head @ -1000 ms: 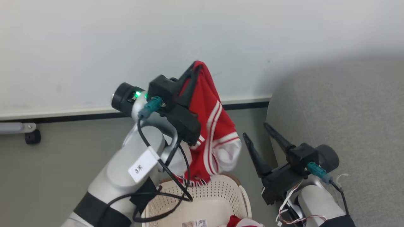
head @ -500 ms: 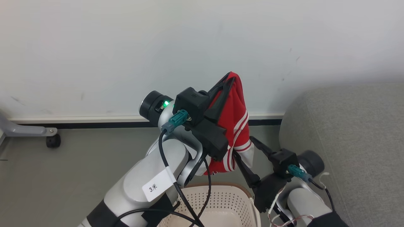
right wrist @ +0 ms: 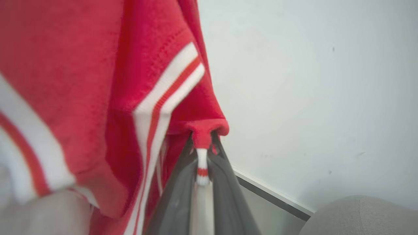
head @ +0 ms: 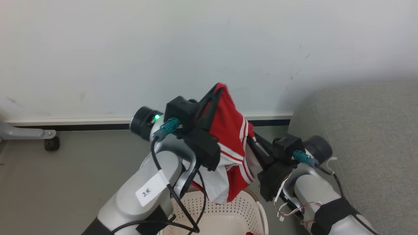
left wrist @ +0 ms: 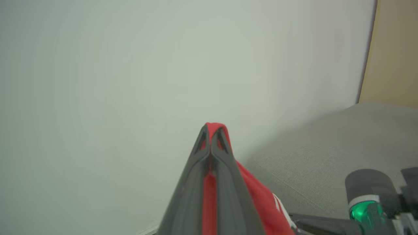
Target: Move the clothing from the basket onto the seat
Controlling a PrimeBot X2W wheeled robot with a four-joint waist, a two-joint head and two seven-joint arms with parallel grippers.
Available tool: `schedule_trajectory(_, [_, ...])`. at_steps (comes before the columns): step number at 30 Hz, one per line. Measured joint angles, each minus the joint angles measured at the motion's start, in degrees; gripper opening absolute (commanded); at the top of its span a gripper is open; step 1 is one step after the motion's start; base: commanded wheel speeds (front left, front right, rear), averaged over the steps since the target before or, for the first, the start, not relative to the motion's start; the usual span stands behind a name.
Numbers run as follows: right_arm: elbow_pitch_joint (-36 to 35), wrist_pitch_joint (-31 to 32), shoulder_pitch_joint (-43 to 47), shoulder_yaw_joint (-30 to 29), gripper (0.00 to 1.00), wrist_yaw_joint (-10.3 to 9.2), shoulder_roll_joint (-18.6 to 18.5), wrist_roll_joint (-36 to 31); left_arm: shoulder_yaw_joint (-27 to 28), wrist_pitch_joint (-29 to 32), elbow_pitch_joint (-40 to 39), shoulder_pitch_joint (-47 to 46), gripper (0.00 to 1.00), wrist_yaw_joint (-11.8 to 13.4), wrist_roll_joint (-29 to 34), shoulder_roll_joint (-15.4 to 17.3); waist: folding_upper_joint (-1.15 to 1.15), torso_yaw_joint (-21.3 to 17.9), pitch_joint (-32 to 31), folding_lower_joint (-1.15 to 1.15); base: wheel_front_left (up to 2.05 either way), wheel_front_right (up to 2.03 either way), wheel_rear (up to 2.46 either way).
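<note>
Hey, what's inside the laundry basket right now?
Bare perforated wall of the basket and a red scrap at the picture's lower edge. The left forearm, cable and hanging garment hide much of the rest.

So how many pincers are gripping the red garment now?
2. The left pincer grips the garment at its top, by the wall; the right pincer grips its striped hem, lower down. Neither is hidden.

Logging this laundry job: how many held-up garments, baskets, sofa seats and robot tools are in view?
garment, held up: 1
basket: 1
seat: 1
tools: 2, the left tool and the right tool, both shut on the garment
total: 5
</note>
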Motion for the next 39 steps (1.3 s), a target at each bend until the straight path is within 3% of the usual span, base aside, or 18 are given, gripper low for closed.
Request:
schedule_trajectory(1, [0.0, 0.0, -0.5, 0.0, 0.0, 0.0, -0.3, 0.4, 0.4, 0.0, 0.2, 0.6, 0.08, 0.0, -0.1, 0.4, 0.0, -0.3, 0.1, 0.0, 0.0, 0.0, 0.0])
schedule_trajectory(2, [-0.1, 0.0, -1.0, 0.0, 0.0, 0.0, -0.8, 0.7, 0.7, -0.1, 0.3, 1.3, 0.47, 0.1, -0.2, 0.9, 0.0, -0.6, 0.1, 0.0, 0.0, 0.0, 0.0])
schedule_trajectory(4, [-0.4, 0.0, -2.0, -0.1, 0.0, 0.0, -2.0, 1.4, 1.3, -0.3, 0.3, 2.7, 1.0, 0.4, -0.7, 1.5, 0.0, -1.2, 0.3, 0.0, 0.0, 0.0, 0.0])
schedule_trajectory(14, [-3.5, 0.0, -6.8, -1.7, 0.0, 0.01, -8.5, 1.9, 3.1, -2.7, 0.4, 9.4, 1.0, 0.5, -3.0, 3.0, 0.0, -5.8, 0.7, 0.0, 0.0, 0.0, 0.0])
schedule_trajectory(26, [-7.9, 0.0, -9.5, -2.5, 0.0, 0.01, -14.8, 1.7, 1.1, -4.4, -1.0, 15.2, 1.0, -0.1, -3.1, 2.4, 0.0, -14.0, 1.0, 0.0, 0.0, 0.0, 0.0])
schedule_trajectory(39, [-13.2, 0.5, -13.7, -1.5, 0.0, 0.02, -16.8, 1.5, -0.1, -5.4, -3.4, 18.9, 1.0, -0.1, -2.6, 1.8, 0.0, -23.9, 1.7, 0.0, 0.0, 0.0, 0.0])
